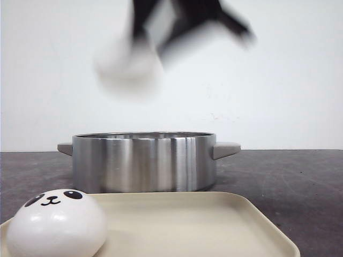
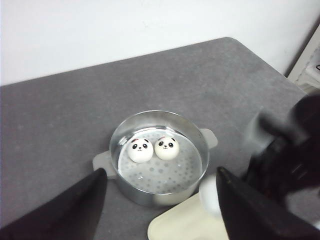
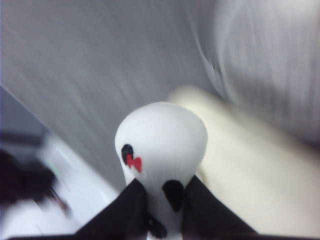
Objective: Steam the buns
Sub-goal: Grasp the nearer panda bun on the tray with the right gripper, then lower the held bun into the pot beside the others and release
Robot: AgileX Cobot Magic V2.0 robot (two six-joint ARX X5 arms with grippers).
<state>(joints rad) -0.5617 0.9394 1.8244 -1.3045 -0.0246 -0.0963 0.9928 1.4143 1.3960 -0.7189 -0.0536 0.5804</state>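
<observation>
I count four buns in all. Two sit side by side inside the steel pot (image 2: 159, 156): one bun (image 2: 140, 150) and its neighbour (image 2: 167, 148), both face up on the perforated floor. A third bun (image 1: 56, 224) rests at the near left corner of the cream tray (image 1: 214, 225). The fourth bun (image 3: 161, 145) is pinched between the fingers of my right claw (image 3: 162, 200); the front view shows it only as a white blur above the pot. One pot, with two lug handles. One tray. Two claws are mine, and my left claw (image 2: 160, 200) holds nothing between its two dark fingers.
</observation>
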